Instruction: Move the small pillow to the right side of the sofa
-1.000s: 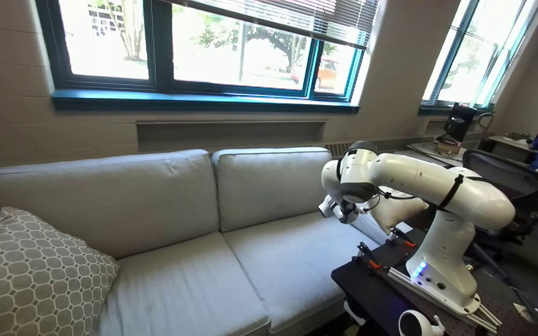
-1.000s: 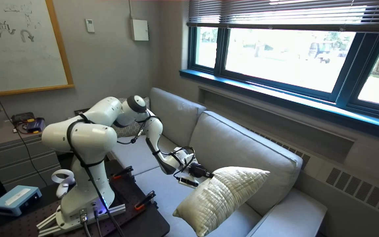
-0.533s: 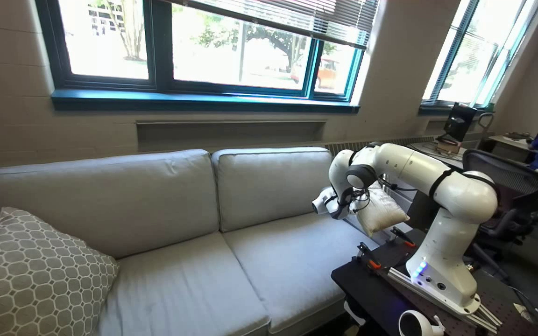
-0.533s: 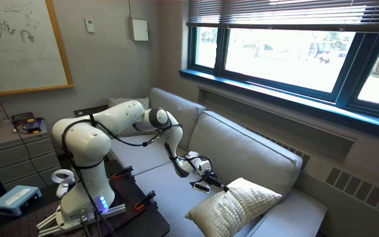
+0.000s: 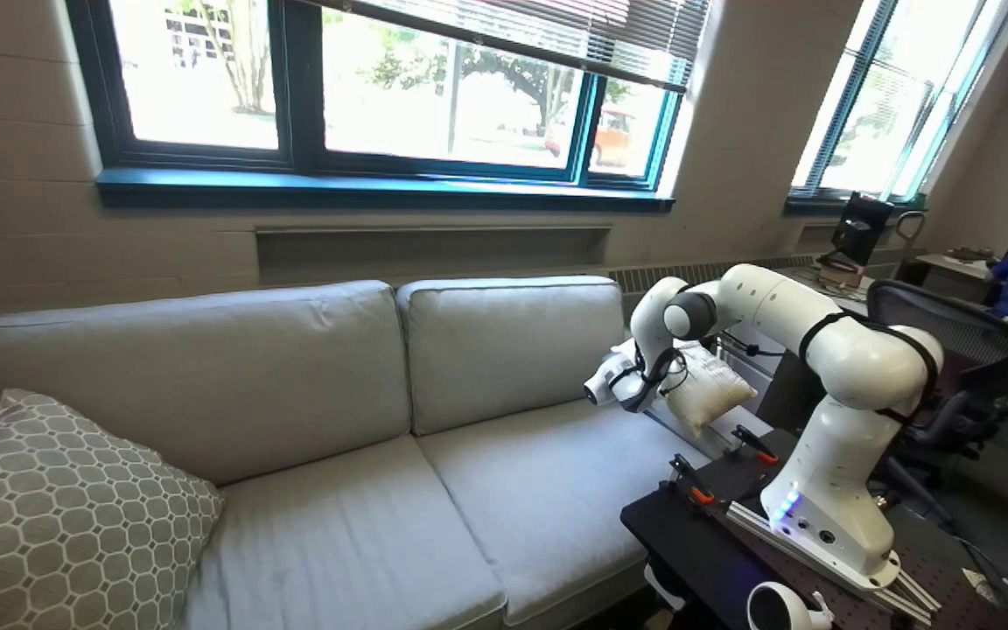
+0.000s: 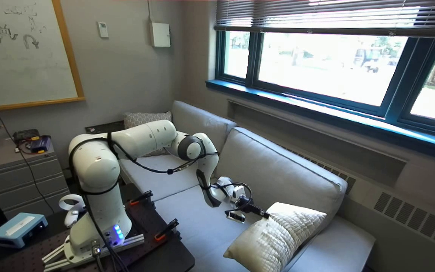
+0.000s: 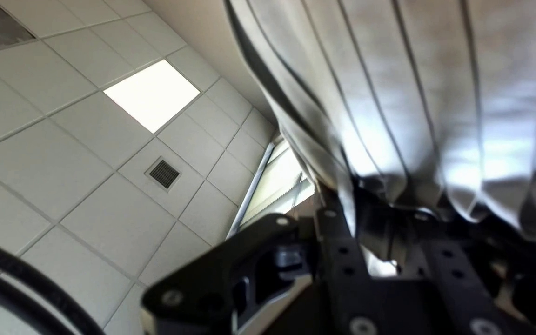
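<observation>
The small pillow (image 6: 274,241) is cream-white and quilted. It hangs tilted from my gripper (image 6: 266,215) by its upper edge, over the near end of the sofa (image 6: 195,219), beside the padded arm. Whether its lower edge touches the seat I cannot tell. In an exterior view the pillow (image 5: 712,390) shows behind the wrist, at the right end of the sofa (image 5: 504,499), with the fingers hidden. In the wrist view the pillow's pleated fabric (image 7: 412,93) fills the upper right and gathers between the gripper's dark fingers (image 7: 365,209). The fingertips are buried in the cloth.
A larger lattice-patterned cushion (image 5: 75,516) lies at the far end of the sofa, and it also shows behind the arm (image 6: 147,118). The black robot table (image 6: 164,249) with orange-tipped clamps (image 6: 166,229) stands along the sofa's front. A mesh chair (image 5: 950,350) stands behind the robot.
The arm has reached further out and carried the small pillow lower, toward the padded arm at the sofa's end. The motion over the last half second is small. The pillow stays in the gripper.
</observation>
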`<control>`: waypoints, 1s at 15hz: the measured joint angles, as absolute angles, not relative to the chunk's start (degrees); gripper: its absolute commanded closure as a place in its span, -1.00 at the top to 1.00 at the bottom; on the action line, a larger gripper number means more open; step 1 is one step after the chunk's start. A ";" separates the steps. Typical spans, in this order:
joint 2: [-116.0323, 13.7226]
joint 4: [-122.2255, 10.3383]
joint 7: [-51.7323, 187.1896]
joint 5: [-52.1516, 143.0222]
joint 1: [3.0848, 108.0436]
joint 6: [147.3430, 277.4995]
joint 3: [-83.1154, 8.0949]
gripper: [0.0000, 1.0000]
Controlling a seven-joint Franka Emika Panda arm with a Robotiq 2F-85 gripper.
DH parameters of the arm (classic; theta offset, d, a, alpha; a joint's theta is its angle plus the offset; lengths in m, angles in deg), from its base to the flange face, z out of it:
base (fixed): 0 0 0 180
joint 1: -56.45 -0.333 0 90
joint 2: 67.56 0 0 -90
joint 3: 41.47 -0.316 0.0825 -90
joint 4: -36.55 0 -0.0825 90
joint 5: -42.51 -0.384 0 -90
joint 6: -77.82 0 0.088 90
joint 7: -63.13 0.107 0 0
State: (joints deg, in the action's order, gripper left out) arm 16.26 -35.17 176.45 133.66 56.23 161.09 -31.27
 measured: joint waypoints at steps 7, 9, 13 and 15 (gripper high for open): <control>16.63 -35.20 173.45 135.70 59.67 161.69 -36.01 -0.87; 16.77 -35.33 173.20 135.22 59.16 161.37 -35.93 -0.88; 16.83 -35.77 172.36 134.96 58.55 160.05 -35.70 -0.87; 16.83 -35.82 171.66 134.96 58.27 159.67 -35.55 -0.87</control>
State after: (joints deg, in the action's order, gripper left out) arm 16.83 -35.82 171.66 134.96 58.27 159.67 -35.55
